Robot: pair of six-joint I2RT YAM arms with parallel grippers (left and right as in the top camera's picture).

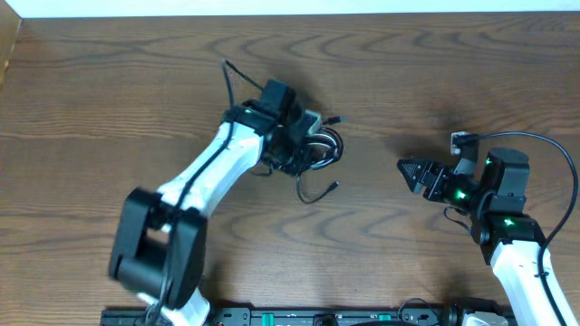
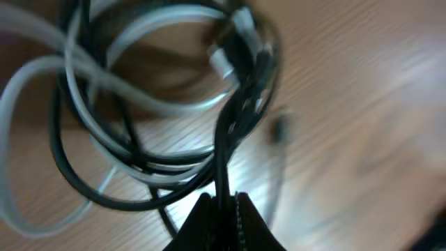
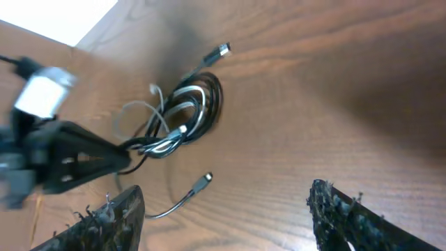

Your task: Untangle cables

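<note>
At the tip of the left arm, I am watching the left gripper [image 2: 223, 213] pinching one strand of the black cable [image 2: 70, 164]. Its fingers are pressed narrow around that strand, with no gap showing in the wrist view. Just past the fingertips, the black cable is looping in a loose coil above the wooden table [image 2: 362, 104]. The white cable [image 2: 42, 70] is threading through the same loops, so the two are lying crossed over each other; that view is blurred, and I cannot tell which is on top at each crossing.

From overhead, I am seeing the bundle hanging near the table's middle, right at the left gripper's nose. One plug end [image 3: 221, 49] is sticking out on the far side of the coil. A second plug end [image 3: 203, 180] is trailing out on the near side, lying flat on the wood.

Well apart to the right, the right gripper [image 1: 408, 172] is hovering with its fingers spread wide, holding nothing and pointing toward the bundle.
</note>
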